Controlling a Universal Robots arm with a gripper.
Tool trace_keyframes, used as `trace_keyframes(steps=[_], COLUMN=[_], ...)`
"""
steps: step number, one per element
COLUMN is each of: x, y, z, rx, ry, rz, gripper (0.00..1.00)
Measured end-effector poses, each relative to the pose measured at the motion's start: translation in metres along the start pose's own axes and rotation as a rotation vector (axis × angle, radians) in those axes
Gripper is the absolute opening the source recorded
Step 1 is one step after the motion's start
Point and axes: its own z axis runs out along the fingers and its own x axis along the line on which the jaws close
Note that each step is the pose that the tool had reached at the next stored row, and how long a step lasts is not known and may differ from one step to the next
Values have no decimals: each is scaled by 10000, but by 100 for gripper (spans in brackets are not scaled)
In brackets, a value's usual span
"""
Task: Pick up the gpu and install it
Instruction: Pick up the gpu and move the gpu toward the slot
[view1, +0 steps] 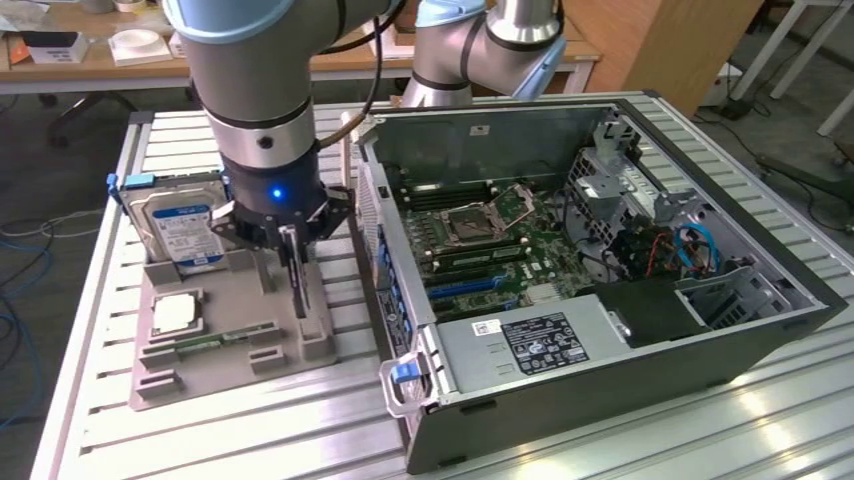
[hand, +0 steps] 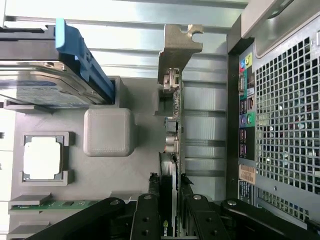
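My gripper (view1: 294, 268) sat left of centre in the exterior view, pointing straight down over the grey tray (view1: 214, 365). The two black fingers (hand: 146, 220) were drawn in on the gpu (hand: 172, 145), pinching its upper edge from both faces. The gpu stood on its long edge in the slot along the tray's side nearest the computer case (view1: 747, 330). I couldn't tell whether it had left the slot at all.

Handling: thin, stiff, light card, dark board with small parts on its faces, so fragile and it won't take bending. I'd grip it on bare board near the middle of the edge, clear of the components. The silver bracket (hand: 181, 47) at the far end was folded sheet metal, smooth and probably slippery.

The tray was matte moulded plastic with blocky pockets. It also held a blue-labelled hard drive (view1: 180, 225), a square silver chip (view1: 176, 313) and a green memory stick (view1: 200, 342). The case was open, dark perforated steel, green motherboard (view1: 487, 235) inside.
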Motion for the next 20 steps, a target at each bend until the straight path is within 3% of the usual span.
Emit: trace_keyframes(steps=[2,7,11,17,20], x=[17,36,40,41,40], y=[5,21,37,59,62], z=[-31,-122,-219,-358,-378], rx=[-53,-299,-448,-560,-562], ry=[0,-5,-9,-12,-12], rz=[1,7,9,11,12], gripper=[26,26,26,26,26])
